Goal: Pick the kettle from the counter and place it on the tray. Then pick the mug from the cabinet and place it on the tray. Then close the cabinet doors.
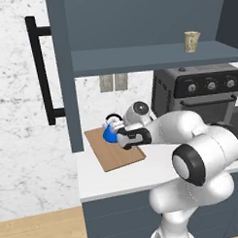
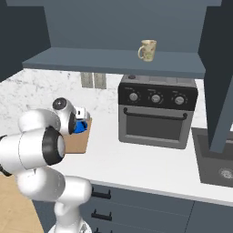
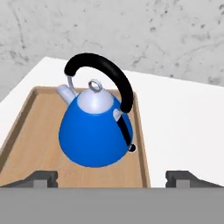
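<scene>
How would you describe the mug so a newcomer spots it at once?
Find the open wall cabinet above the countertop oven. On its shelf stands the mug, small, beige and speckled, with a side handle, alone there.

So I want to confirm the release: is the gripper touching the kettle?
Apart. In the hand view the gripper is open, its fingertips spread wide of the kettle, which sits upright on the tray.
</scene>
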You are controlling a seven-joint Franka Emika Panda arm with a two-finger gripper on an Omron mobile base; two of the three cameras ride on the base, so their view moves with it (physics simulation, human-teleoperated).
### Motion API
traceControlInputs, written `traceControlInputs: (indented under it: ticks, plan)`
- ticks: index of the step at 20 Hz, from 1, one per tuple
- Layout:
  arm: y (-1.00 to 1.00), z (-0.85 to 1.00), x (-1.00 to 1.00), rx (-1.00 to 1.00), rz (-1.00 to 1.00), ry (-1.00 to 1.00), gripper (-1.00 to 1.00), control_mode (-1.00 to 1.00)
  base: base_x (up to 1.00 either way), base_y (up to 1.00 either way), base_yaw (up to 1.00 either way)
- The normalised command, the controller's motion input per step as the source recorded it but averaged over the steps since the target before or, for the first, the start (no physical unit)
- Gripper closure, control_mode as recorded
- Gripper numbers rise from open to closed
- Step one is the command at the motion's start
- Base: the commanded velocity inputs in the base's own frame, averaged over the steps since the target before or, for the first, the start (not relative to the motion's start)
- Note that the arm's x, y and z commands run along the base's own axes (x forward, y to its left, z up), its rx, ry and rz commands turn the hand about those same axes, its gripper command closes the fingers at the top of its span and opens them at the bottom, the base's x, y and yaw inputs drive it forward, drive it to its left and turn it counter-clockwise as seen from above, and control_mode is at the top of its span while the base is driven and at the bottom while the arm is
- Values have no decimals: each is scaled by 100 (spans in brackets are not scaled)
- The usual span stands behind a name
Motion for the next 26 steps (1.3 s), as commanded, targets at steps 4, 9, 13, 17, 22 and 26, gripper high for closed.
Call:
traceControlInputs:
  ticks: [4, 9, 13, 17, 22, 26]
  plan:
    - [-13, 67, -63, 18, -6, -5, -100, -100, 0, 0, 0]
    - [-16, 77, -55, 5, -5, -1, -100, -100, 0, 0, 0]
    - [-14, 87, -55, 0, -8, 0, -100, -100, 0, 0, 0]
    - [-14, 92, -48, 0, -6, 0, -100, -100, 0, 0, 0]
    - [-27, 86, -53, 0, -5, -1, -100, -100, 0, 0, 0]
    - [-34, 66, -58, 0, -12, -6, -100, -100, 0, 0, 0]
